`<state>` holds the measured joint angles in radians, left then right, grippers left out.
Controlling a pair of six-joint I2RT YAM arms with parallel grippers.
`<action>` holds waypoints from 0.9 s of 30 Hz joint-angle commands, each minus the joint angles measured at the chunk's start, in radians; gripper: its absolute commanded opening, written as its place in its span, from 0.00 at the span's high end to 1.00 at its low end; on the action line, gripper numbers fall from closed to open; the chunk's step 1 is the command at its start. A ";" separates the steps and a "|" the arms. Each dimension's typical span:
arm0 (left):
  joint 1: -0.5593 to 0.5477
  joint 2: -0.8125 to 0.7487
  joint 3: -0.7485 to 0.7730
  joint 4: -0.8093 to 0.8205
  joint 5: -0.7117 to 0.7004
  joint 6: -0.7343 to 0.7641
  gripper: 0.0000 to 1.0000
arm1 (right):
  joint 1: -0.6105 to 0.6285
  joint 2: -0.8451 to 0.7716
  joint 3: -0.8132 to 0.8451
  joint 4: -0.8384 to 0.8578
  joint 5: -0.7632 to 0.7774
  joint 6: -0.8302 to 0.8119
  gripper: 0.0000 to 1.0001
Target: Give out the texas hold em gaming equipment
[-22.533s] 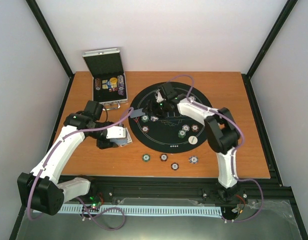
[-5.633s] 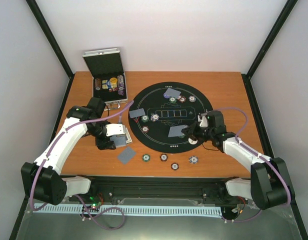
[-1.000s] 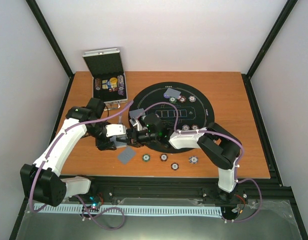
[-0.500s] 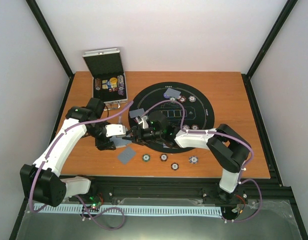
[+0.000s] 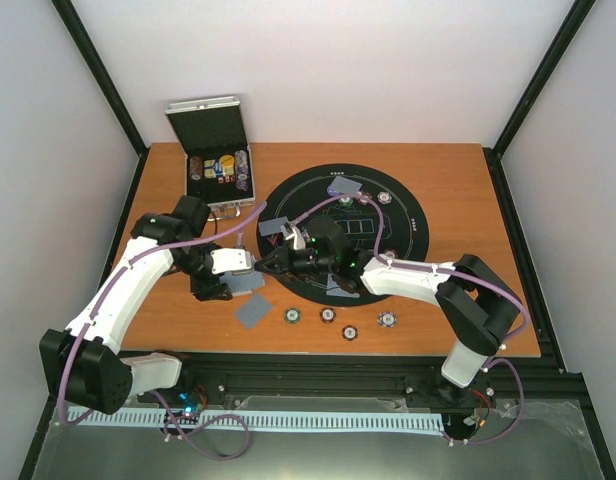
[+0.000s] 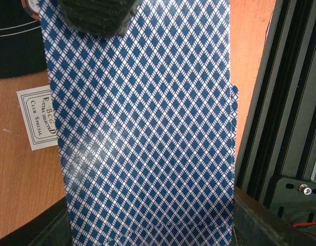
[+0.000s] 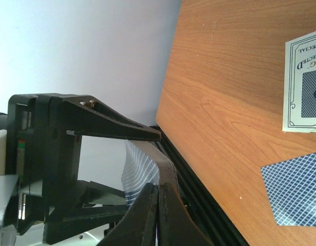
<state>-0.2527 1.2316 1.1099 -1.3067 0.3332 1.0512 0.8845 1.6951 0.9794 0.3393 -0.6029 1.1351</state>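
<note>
Starting on the left: my left gripper [image 5: 228, 274] was clamped across the near end of the blue-and-white diamond-backed deck of playing cards [image 6: 147, 128]. It held the deck above the brown wooden table [image 5: 488, 300], just off the left rim of the round black mat [image 5: 408, 228]. The deck's long axis ran away from that gripper, with the free end pointing toward the mat.

The right arm was stretched way over to the left, low across the near side of the mat. The right gripper [image 5: 272, 262] met that free end head-on. Its fingers were squeezed practically shut on the top card [image 7: 139, 171], with one black pad [image 6: 96, 15] flat on the card's back.

My read is the card comes off lengthwise, drawn rightward toward the mat, while the left keeps the rest pinned.
</note>
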 commanded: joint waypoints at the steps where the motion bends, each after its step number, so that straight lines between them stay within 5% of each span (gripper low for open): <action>1: 0.005 -0.017 0.012 -0.012 0.015 0.022 0.99 | -0.004 -0.027 -0.017 0.022 -0.003 0.016 0.94; 4: 0.004 -0.017 0.011 -0.011 0.014 0.021 0.99 | -0.003 -0.013 0.000 0.015 -0.037 0.007 0.72; 9: 0.004 -0.017 0.016 -0.010 0.015 0.019 0.99 | 0.005 0.003 0.002 0.037 -0.064 0.010 0.65; 19: 0.004 -0.014 0.018 -0.008 0.012 0.016 0.99 | 0.013 0.011 0.005 0.069 -0.109 0.007 0.82; 23: 0.004 -0.014 0.019 -0.008 0.011 0.015 0.99 | 0.000 0.009 0.022 0.019 -0.111 -0.022 0.97; 27: 0.004 -0.016 0.016 -0.011 0.004 0.015 0.99 | -0.062 -0.007 0.020 -0.020 -0.126 -0.040 0.97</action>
<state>-0.2527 1.2312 1.1095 -1.3052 0.3355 1.0512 0.8772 1.6947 0.9810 0.3515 -0.7048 1.1267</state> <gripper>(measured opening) 0.640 0.032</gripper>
